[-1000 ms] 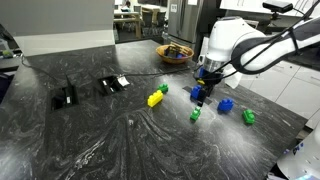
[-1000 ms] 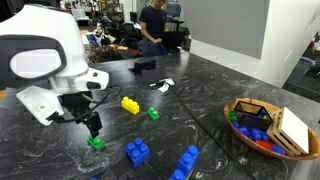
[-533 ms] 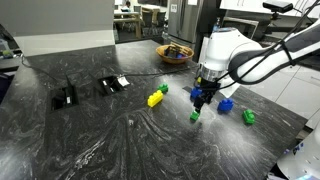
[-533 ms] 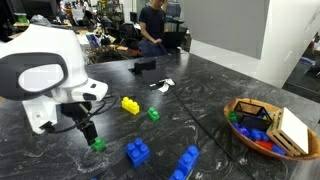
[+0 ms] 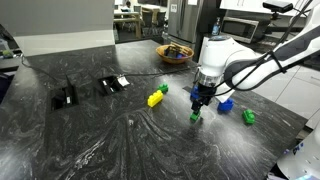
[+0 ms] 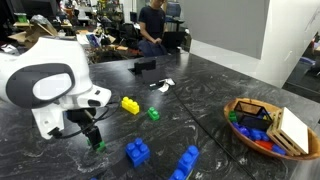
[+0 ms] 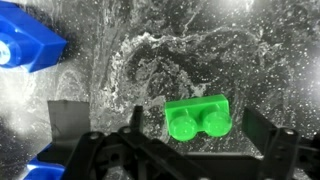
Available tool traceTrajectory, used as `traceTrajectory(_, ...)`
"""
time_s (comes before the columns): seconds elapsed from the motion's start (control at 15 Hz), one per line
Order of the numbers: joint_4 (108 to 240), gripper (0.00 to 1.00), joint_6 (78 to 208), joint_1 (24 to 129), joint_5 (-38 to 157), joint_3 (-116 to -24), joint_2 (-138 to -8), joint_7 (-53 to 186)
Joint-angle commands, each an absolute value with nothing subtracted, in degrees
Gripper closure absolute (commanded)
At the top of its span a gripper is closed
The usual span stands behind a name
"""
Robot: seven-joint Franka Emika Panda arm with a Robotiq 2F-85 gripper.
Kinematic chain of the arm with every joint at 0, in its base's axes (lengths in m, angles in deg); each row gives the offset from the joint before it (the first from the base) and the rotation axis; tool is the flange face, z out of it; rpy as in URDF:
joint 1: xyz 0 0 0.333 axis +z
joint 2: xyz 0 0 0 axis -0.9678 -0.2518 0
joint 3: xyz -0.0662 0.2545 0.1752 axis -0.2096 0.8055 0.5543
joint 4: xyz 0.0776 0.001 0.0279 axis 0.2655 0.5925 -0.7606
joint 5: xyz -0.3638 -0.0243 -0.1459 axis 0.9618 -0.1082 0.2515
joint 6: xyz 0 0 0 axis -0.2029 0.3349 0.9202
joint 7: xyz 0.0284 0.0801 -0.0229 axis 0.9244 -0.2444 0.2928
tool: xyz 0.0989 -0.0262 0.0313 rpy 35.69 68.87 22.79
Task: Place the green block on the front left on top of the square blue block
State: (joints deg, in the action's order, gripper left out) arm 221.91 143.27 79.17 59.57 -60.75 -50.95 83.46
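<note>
The hand (image 5: pixel 199 104) hangs low over the dark marbled table (image 5: pixel 90 140) with its fingers (image 7: pixel 68 122) spread wide and nothing held. The wrist view shows them standing either side of the green block (image 7: pixel 197 116), which lies flat on the table, studs up, and touches neither finger. It sits closer to the finger on that picture's right side. In both exterior views the same green block (image 6: pixel 99 146) sits just under the fingertips. The square blue block (image 6: pixel 137 151) rests on the table near it, apart from it, with a longer blue brick (image 6: pixel 187 163) a little further along. Two blue pieces (image 7: pixel 25 45) show at the left edge of the wrist view, cut off by the frame, and I cannot tell which is which there. A yellow brick (image 5: pixel 154 98) and a small green brick (image 5: pixel 163 89) lie close together toward the middle of the table, and another green brick (image 5: pixel 248 116) sits near the table's edge. A shallow basket (image 6: pixel 243 108) holds more bricks. Two flat black things (image 5: pixel 63 97) lie well apart from the bricks; one carries a white patch, too small to read.
</note>
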Motion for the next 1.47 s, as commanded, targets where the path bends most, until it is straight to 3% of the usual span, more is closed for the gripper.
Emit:
traceTrajectory(0.0, 221.5, 0.0, 144.8, 79.1, 60.0, -60.8, -51.9, 79.5)
traceTrajectory(1.4, 220.1, 0.02, 147.6, 79.0, 56.0, -62.1, -55.7, 69.6)
